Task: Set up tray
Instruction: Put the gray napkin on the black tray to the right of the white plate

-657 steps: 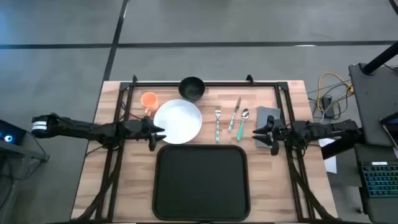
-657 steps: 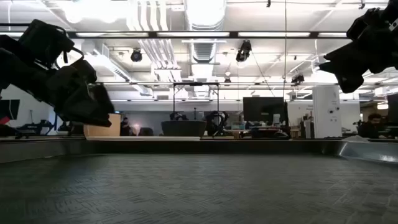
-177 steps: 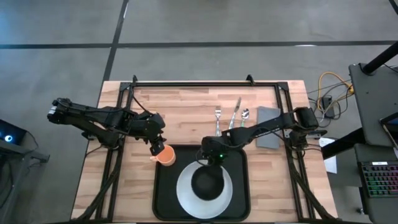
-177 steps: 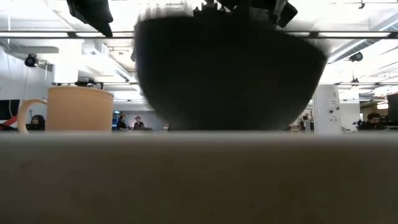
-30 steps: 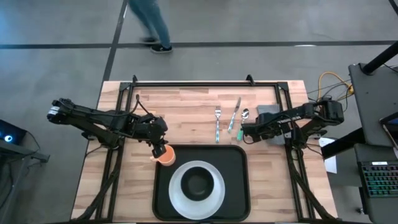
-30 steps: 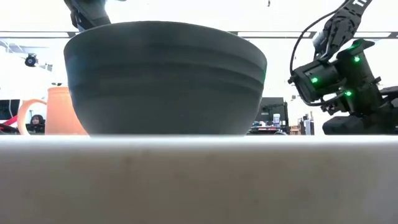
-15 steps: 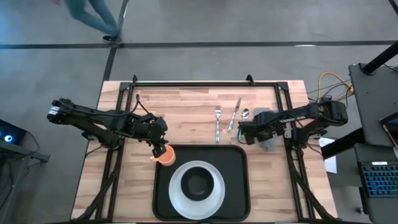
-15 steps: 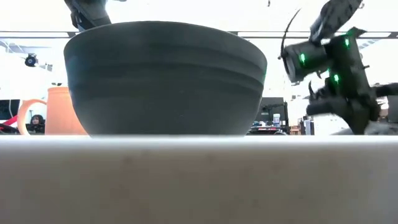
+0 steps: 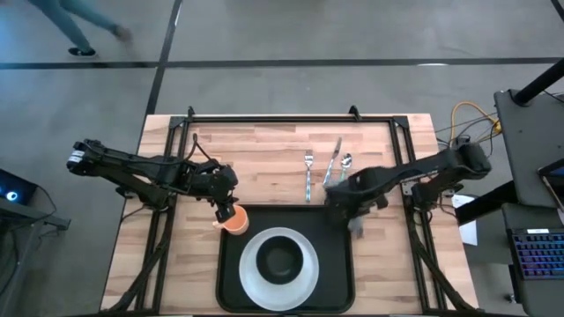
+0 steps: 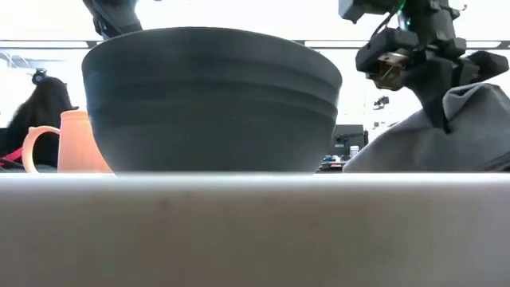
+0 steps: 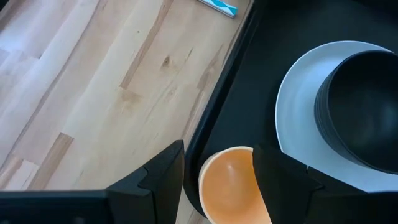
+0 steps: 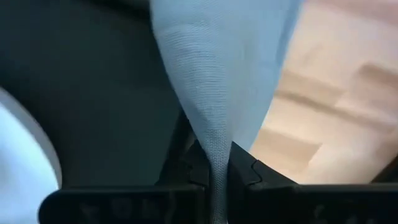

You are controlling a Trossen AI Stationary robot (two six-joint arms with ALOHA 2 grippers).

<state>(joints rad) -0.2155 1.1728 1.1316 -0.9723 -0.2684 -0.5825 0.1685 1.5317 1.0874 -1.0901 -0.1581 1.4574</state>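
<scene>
Tray: where the wooden counter [image 9: 264, 150] reaches the bottom centre of the high view, the black tray [image 9: 339, 264] lies flat, its far rim just below the cutlery.
Plate: a white plate [image 9: 256, 273] sits inside the tray, toward its lower middle; in the left wrist view its rim [image 11: 292, 112] curves along the right side of the frame.
Bowl: a dark bowl [image 9: 282, 261] stands on the plate and fills most of the low view [image 10: 211, 100].
Cup: an orange cup [image 9: 235, 220] sits at the tray's upper-left corner; in the low view [image 10: 76, 143] it stands left of the bowl, handle pointing left.
Left pincer: the left pincer [image 9: 225, 211] hovers well above the cup; in the left wrist view [image 11: 217, 171] its two dark fingers stand apart, clear of the cup below.
Right pincer: the right pincer [image 9: 339, 201] hangs over the tray's upper-right corner, clamped on the grey napkin [image 9: 355, 224]; in the right wrist view the cloth [image 12: 224, 74] is pinched between the fingers [image 12: 186, 168], and in the low view it [image 10: 446, 135] drapes at the right edge.
Cutlery: a fork [image 9: 308, 174], a knife [image 9: 333, 158] and a spoon [image 9: 347, 162] lie side by side on the counter above the tray.
Beyond the counter: a blurred person [image 9: 70, 22] crosses the floor at the upper left.
</scene>
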